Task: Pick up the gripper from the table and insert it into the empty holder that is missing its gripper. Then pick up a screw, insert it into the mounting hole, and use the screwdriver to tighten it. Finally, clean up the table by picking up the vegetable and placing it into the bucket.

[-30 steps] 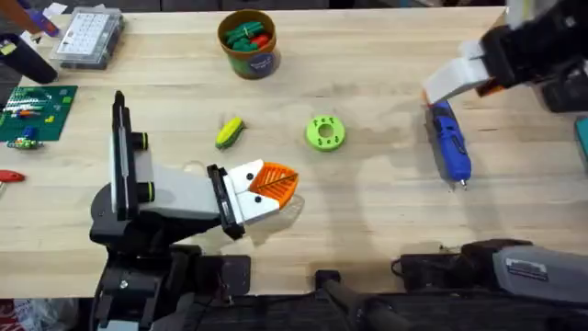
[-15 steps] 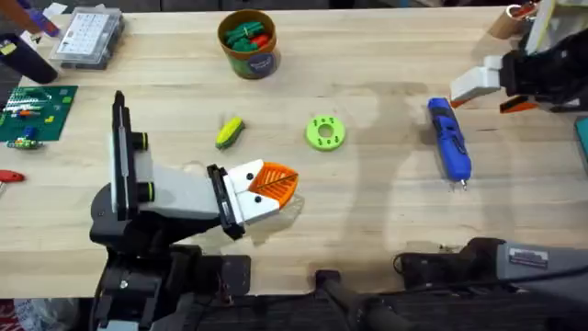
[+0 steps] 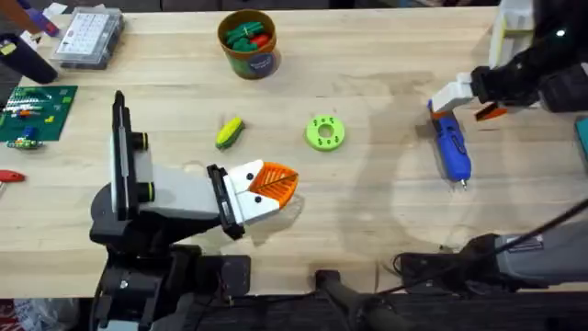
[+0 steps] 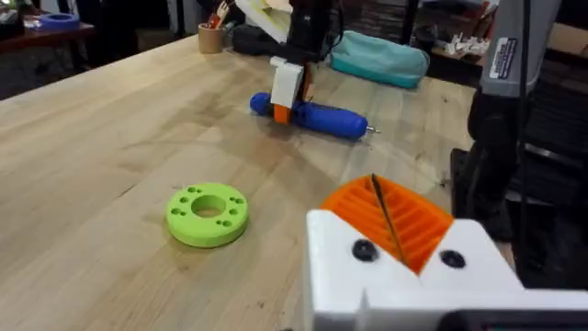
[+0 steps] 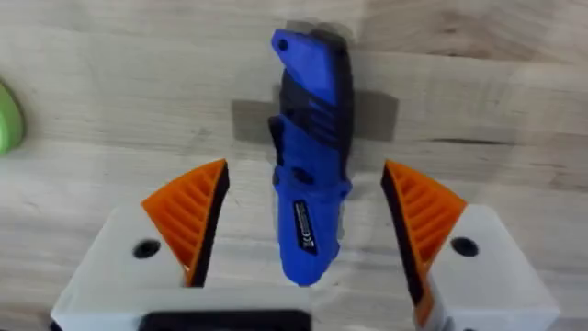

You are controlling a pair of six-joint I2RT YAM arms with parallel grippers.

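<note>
The right hand (image 5: 303, 239) is spread wide, its two orange ribbed fingers (image 5: 188, 216) set either side of the blue screwdriver (image 5: 308, 156) without touching it. In the overhead view that hand (image 3: 450, 97) is seen over the rear end of the screwdriver (image 3: 451, 145), whose thin metal tip points away from the hand toward the near edge of the counter (image 3: 386, 202).

The left hand (image 3: 266, 188) is seen well apart from the screwdriver, across the counter, near the vegetable; its orange fingers (image 4: 390, 216) are pressed together with nothing visible between them.

A green disc (image 3: 324, 131) lies between the screwdriver and the vegetable (image 3: 229, 131). The bucket (image 3: 248, 42) stands beyond the vegetable, far from the screwdriver, with green and red pieces already inside.

The step in hand is judged to be the pickup of the screwdriver. Next, the right hand would need to be lowered around the barrel and closed squarely on its thick body, so that the tool is not rolled aside.
</note>
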